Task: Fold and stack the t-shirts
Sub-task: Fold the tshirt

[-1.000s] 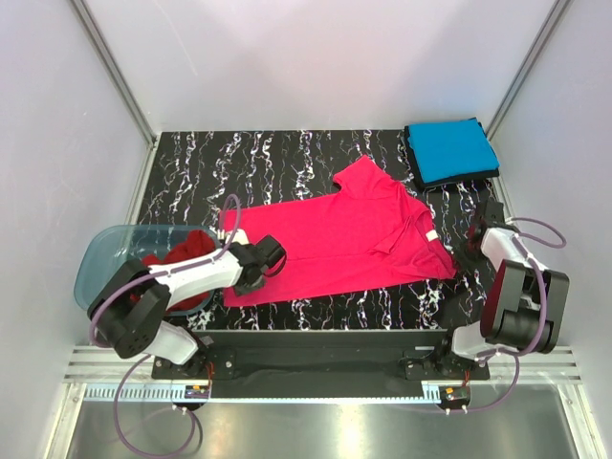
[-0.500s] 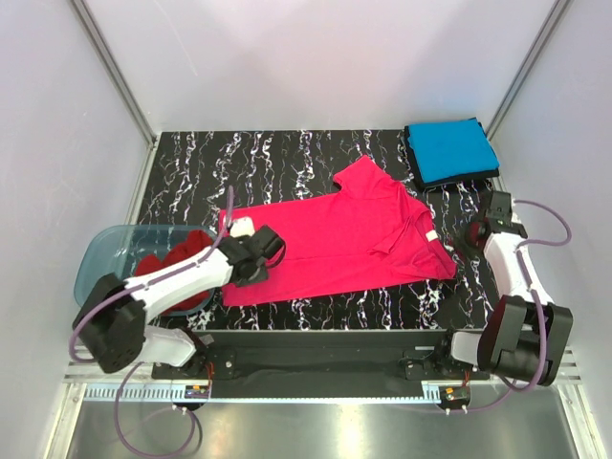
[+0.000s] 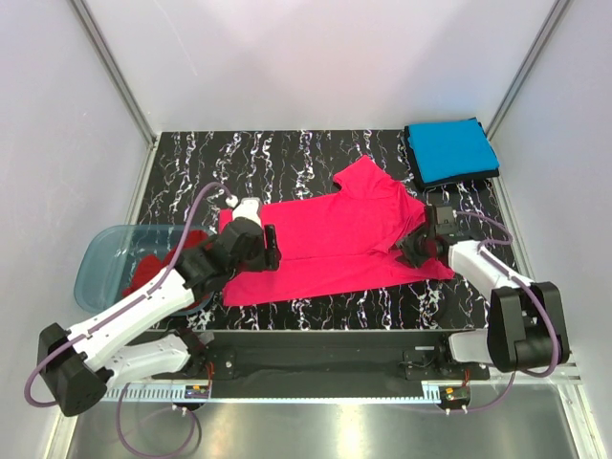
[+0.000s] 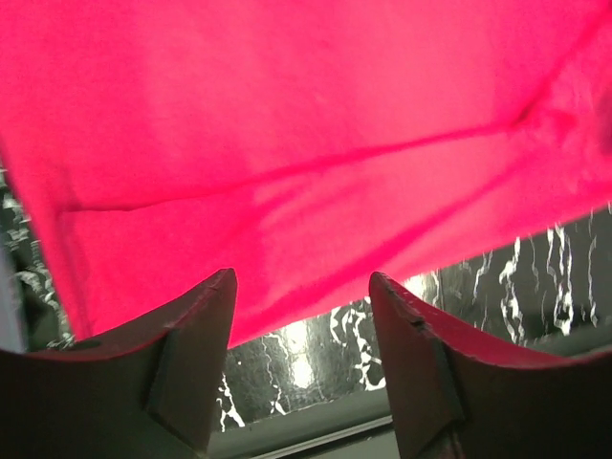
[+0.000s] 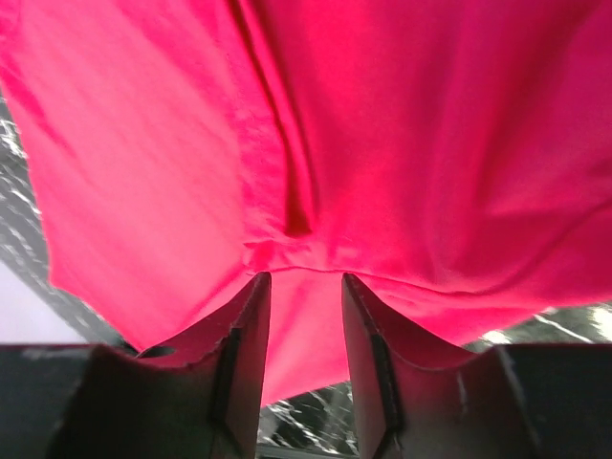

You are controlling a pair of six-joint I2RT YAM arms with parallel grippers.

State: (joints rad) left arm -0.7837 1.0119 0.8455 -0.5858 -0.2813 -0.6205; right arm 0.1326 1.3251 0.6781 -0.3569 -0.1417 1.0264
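1. Top view: both arms are moving in over the pink shirt (image 3: 335, 244) spread mid-table, the left gripper (image 3: 270, 247) at its 9 o'clock edge and the right gripper (image 3: 419, 247) at 3 o'clock. A fold is likely starting. I am counting four shirts: the pink one, a dark red shirt (image 3: 182, 251) in the one tub (image 3: 96, 258) at 8 o'clock, and a blue shirt (image 3: 449, 150) on a dark shirt (image 3: 464, 180) at 1 o'clock.
2. Left wrist: the jaws are spreading wide over the hem, gripping nothing.
3. Right wrist: the jaws are parting less widely and are empty.

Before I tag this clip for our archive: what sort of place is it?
Likely a robotics test cell, not a home: plain white enclosure walls, black marbled table, pink-red t-shirt spread out for folding.
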